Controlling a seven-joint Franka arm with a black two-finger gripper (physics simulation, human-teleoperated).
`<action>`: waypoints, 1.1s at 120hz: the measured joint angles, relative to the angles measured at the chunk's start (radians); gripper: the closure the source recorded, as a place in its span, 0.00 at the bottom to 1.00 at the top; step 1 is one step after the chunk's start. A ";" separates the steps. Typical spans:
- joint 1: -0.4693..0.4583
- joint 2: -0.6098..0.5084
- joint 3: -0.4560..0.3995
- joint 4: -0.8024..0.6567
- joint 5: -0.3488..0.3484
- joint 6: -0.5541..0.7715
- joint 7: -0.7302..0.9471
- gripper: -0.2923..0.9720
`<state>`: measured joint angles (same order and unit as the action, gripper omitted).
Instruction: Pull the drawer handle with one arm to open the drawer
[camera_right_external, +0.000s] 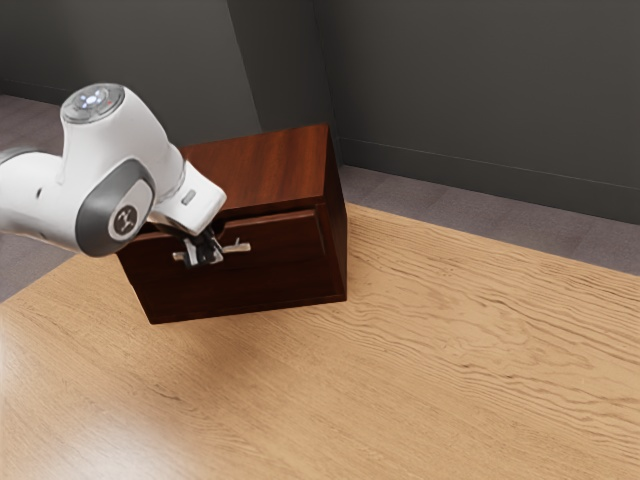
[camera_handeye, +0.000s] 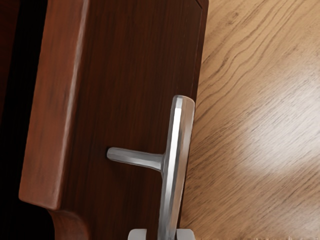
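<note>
At the exterior view's left, my arm (camera_right_external: 100, 190) reaches in. The gripper (camera_right_external: 205, 252) is clamped on the metal handle (camera_right_external: 238, 246), one fingertip on each side of the bar. The handle is mounted on the drawer front (camera_right_external: 280, 255) of a dark wooden cabinet (camera_right_external: 270, 165), which stands far left on the table (camera_right_external: 450, 360). The drawer front stands slightly proud of the cabinet, with a dark gap (camera_handeye: 25, 125) beside it.
</note>
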<state>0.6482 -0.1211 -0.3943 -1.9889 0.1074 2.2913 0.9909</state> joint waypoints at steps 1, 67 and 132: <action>0.000 -0.001 0.000 -0.001 0.000 0.000 0.000 0.80; 0.014 -0.062 -0.001 -0.062 0.001 0.002 -0.011 0.81; -0.001 -0.131 -0.016 -0.135 -0.010 0.001 -0.017 0.81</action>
<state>0.6473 -0.2523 -0.4100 -2.1242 0.0979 2.2928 0.9739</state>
